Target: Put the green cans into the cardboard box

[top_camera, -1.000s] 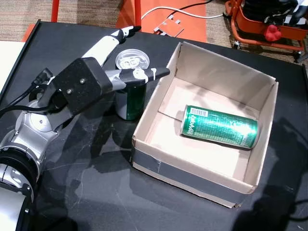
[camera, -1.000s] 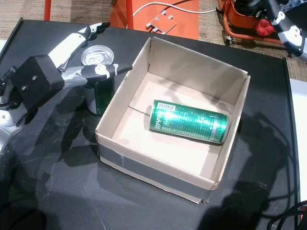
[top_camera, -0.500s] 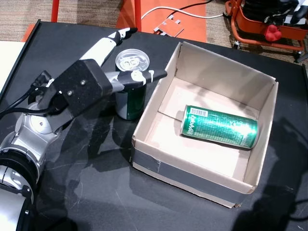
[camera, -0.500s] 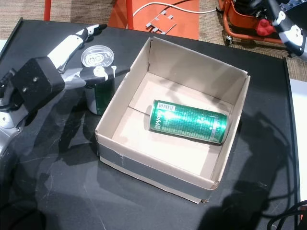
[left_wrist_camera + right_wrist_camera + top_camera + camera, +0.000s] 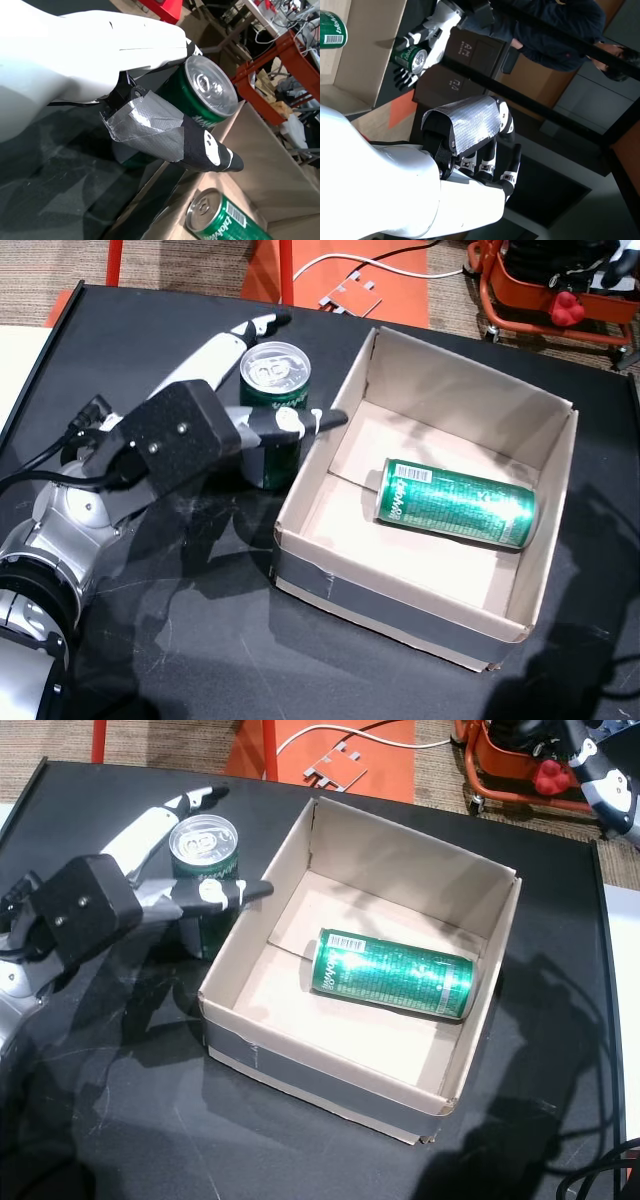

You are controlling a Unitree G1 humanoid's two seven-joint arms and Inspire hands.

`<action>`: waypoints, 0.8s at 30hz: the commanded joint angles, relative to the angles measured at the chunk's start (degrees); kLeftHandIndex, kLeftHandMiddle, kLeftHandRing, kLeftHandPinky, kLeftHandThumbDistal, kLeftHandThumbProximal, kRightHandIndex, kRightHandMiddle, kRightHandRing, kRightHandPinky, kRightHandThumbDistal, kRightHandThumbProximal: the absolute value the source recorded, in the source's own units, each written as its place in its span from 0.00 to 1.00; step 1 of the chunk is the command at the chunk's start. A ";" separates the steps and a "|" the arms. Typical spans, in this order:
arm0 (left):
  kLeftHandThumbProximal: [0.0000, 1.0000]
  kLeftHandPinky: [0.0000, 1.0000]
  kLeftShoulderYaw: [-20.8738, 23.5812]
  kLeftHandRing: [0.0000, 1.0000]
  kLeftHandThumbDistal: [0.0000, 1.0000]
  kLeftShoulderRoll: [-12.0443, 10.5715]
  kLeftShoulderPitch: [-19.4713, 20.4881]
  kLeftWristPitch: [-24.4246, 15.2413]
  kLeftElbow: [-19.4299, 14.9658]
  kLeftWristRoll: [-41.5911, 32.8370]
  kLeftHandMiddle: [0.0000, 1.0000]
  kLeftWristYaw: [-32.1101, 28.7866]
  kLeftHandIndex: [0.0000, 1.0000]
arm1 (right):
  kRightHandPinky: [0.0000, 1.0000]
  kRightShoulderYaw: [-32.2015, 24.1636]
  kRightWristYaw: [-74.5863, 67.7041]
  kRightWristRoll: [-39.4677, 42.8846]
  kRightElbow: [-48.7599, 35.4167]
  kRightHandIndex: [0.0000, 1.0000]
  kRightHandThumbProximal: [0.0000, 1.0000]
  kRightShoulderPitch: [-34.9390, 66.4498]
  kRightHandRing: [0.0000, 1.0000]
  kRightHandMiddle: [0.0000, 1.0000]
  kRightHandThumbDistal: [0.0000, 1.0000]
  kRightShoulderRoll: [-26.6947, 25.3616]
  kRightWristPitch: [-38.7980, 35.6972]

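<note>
The left robot hand [image 5: 190, 440] reaches in from about eight o'clock on the dark surface [image 5: 180, 640] and brackets the upright green can [image 5: 274, 415], its thumb [image 5: 300, 422] laid across the can's near side and its long fingers [image 5: 225, 340] stretched past the far side, a loose wrap rather than a tight fist. This can stands just outside the cardboard box [image 5: 400, 610], at the box's nine o'clock, while a second green can [image 5: 455, 502] lies on its side inside the box. In the right wrist view the right robot hand [image 5: 470, 150] holds nothing, its fingers partly curled and apart
</note>
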 commanded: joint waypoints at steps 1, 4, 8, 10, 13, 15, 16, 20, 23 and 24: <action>0.53 1.00 0.15 1.00 1.00 -0.05 0.74 0.37 0.59 -0.27 1.00 -0.59 1.00 | 0.70 -0.14 -0.21 0.49 -0.27 0.72 0.63 0.23 0.45 0.41 0.52 -0.76 0.03; 0.54 1.00 0.78 1.00 1.00 -0.40 0.80 0.36 0.59 -0.81 1.00 -1.20 1.00 | 0.69 -0.43 0.09 0.80 -0.79 0.68 0.70 0.33 0.45 0.41 0.54 -0.57 -1.18; 0.56 1.00 1.22 1.00 1.00 -0.66 0.87 0.32 0.56 -1.03 1.00 -0.99 1.00 | 0.69 -0.76 0.88 1.41 -0.77 0.66 0.69 0.22 0.45 0.39 0.50 -0.39 -1.60; 0.56 1.00 1.43 1.00 1.00 -0.72 0.81 0.56 0.55 -1.22 1.00 -1.02 1.00 | 0.69 -0.92 1.40 1.70 -0.77 0.66 0.70 0.17 0.45 0.39 0.53 -0.30 -1.79; 0.55 1.00 1.97 1.00 1.00 -0.87 0.79 0.68 0.57 -1.77 1.00 -1.27 1.00 | 0.70 -1.23 2.34 2.43 -0.56 0.65 0.70 0.07 0.44 0.39 0.62 -0.17 -1.81; 0.56 1.00 1.96 1.00 1.00 -0.90 0.77 0.74 0.59 -1.79 1.00 -1.21 1.00 | 0.70 -1.61 3.15 2.99 -0.42 0.61 0.75 -0.15 0.43 0.38 0.60 0.14 -3.32; 0.56 1.00 1.92 1.00 1.00 -0.90 0.76 0.75 0.59 -1.75 1.00 -1.14 1.00 | 0.70 -1.76 3.44 3.16 -0.31 0.61 0.75 -0.23 0.43 0.37 0.64 0.22 -3.66; 0.57 1.00 2.10 1.00 1.00 -0.96 0.67 1.02 0.59 -1.93 1.00 -1.39 1.00 | 0.70 -2.13 3.77 3.15 0.14 0.62 0.72 -0.37 0.44 0.39 0.65 0.26 -2.48; 0.58 1.00 2.42 1.00 1.00 -0.94 0.60 1.40 0.57 -2.18 1.00 -1.78 1.00 | 0.70 -2.37 4.02 3.25 0.19 0.62 0.74 -0.40 0.45 0.39 0.67 0.41 -3.10; 0.59 1.00 2.62 1.00 1.00 -0.95 0.59 1.41 0.56 -2.34 1.00 -1.93 1.00 | 0.69 -2.46 3.85 3.24 0.16 0.61 0.73 -0.38 0.44 0.38 0.66 0.52 -3.53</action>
